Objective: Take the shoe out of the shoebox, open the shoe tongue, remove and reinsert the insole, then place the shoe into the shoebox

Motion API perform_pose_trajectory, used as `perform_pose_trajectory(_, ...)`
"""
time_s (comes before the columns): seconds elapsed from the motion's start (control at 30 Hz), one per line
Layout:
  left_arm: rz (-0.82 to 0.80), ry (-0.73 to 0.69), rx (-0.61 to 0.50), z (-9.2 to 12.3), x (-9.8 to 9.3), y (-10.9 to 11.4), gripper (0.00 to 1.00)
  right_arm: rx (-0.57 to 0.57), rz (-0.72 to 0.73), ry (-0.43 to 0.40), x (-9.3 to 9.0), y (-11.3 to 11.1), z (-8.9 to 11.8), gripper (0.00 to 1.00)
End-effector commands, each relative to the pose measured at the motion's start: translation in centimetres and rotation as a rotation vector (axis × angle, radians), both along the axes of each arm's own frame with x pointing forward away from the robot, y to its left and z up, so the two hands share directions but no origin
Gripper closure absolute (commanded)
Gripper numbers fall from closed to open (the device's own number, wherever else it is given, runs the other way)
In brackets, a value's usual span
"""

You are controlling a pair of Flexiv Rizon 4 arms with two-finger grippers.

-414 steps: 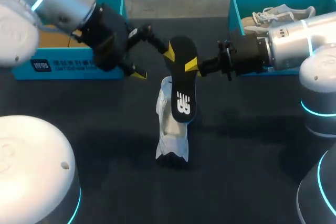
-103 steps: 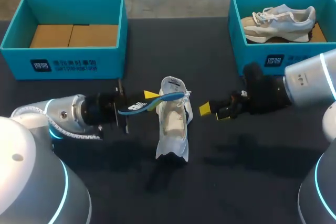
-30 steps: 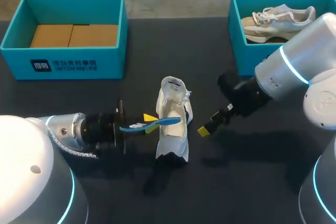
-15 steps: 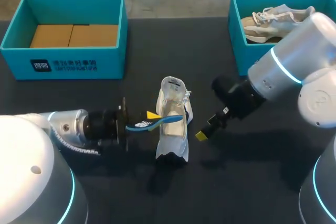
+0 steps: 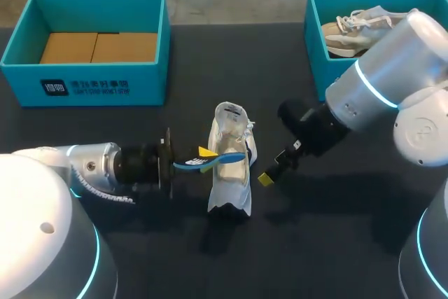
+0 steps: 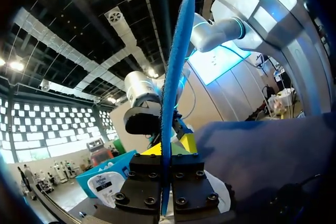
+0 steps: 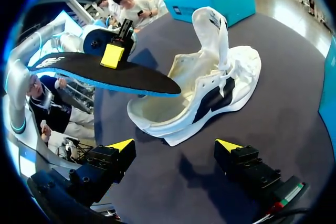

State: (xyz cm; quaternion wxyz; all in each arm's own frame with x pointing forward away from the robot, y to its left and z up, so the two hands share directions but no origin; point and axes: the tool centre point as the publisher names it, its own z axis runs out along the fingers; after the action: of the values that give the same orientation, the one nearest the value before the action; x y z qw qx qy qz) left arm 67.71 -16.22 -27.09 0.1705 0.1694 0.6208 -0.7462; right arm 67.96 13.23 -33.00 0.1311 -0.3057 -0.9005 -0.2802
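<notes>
The white shoe stands on the dark desk about midway between the two teal shoeboxes, outside both, with its tongue pulled up and its mouth wide open. Over that opening hangs the insole, blue beneath and black on top. Its front end is above the shoe's mouth, though whether it touches the lining is hard to tell. The left claw pinches the insole's rear part, one yellow tip lying on its upper face; in the left wrist view the insole runs edge-on between the fingers. The right claw sits low just beside the shoe, its fingers spread and holding nothing. The left shoebox shows brown cardboard inside. The right shoebox holds a second shoe, partly hidden behind the right arm.
</notes>
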Motion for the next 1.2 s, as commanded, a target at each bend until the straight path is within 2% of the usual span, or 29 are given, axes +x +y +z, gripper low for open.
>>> perform_pose_trajectory(0.03,-0.007,-0.002,0.004,0.0,0.1,-0.4,1.0,0.001,-0.005,0.003,0.0,0.1,-0.3,0.0)
perform_pose_trajectory(0.67,-0.03,-0.01,0.031,-0.6,0.6,-1.2,1.0,-0.011,-0.018,-0.007,0.3,-0.3,-0.5,0.0)
perform_pose_trajectory(1.2,-0.04,-0.04,0.092,-2.1,1.1,-1.6,1.0,-0.01,-0.024,0.009,0.4,-0.6,-1.3,0.0)
